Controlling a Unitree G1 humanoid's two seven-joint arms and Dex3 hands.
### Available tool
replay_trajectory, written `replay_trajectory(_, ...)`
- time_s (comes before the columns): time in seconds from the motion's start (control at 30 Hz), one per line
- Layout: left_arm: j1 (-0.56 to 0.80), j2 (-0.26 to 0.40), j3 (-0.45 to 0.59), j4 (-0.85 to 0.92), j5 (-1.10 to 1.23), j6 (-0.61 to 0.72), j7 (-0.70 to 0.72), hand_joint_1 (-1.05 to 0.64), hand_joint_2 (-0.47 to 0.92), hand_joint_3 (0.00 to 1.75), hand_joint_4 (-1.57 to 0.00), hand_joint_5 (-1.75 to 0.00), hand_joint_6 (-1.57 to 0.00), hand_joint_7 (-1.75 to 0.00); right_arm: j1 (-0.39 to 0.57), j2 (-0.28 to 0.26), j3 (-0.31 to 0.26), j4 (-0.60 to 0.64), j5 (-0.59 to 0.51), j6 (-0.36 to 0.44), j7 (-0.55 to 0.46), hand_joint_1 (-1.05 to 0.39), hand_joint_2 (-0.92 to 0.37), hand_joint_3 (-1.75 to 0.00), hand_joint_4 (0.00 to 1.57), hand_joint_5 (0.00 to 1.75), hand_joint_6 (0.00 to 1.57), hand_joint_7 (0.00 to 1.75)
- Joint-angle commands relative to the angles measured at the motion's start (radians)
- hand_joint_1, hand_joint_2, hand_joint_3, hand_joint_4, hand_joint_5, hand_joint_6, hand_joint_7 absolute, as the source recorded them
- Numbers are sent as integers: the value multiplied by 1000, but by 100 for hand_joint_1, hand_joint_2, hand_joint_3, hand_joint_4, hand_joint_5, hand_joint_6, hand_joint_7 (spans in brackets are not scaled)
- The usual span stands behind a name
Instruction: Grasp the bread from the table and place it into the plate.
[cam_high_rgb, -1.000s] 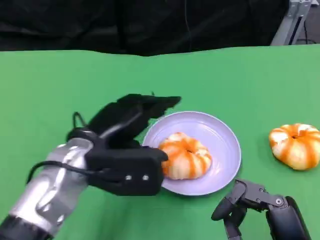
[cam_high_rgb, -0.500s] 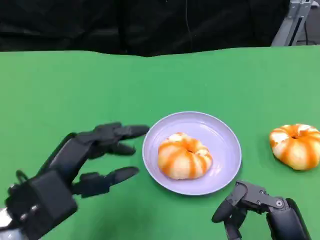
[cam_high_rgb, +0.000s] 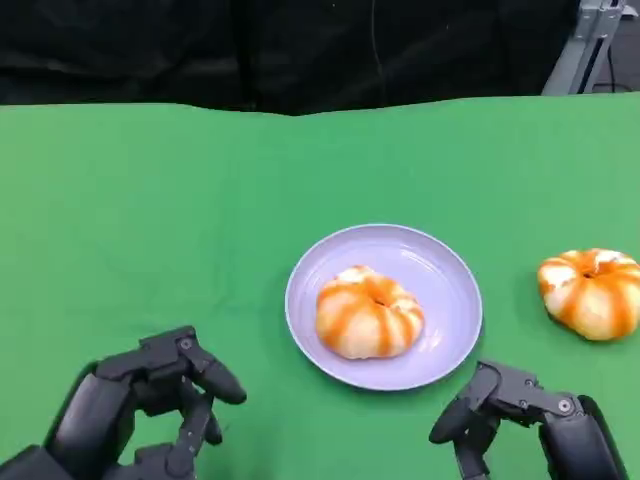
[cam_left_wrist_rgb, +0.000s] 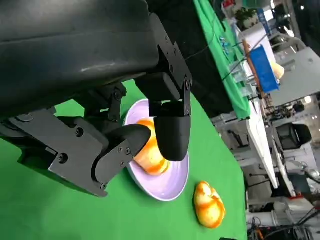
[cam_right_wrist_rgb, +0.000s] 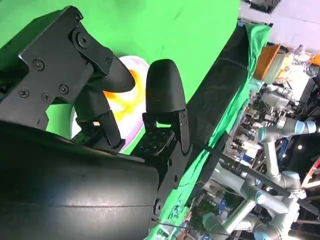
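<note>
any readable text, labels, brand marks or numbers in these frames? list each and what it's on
None readable.
Bread, plate, second bread and green table cover: no print or markings.
Left hand and right hand: plain black shells with screws, no label visible.
Background lab gear in the wrist views: any lettering is too small and blurred to read.

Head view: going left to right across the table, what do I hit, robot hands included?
Left robot hand → plate holding one bread → right robot hand → second bread on the green table near the right edge.
</note>
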Motion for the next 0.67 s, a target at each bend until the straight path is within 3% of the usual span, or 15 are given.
replay_trajectory(0.03, 34, -21, -8, 9, 23, -57, 28, -6, 42, 137, -82, -172, -79, -149, 4, -23, -20, -3, 12, -6, 2, -6, -28, -135, 85, 156, 87, 127)
replay_trajectory(0.67, 16, -37, -15, 82, 50, -150, 45, -2, 32, 151, -84, -175, -78, -159, 10, -36, -28, -1, 22, -22, 11, -6, -30, -133, 85, 156, 85, 127)
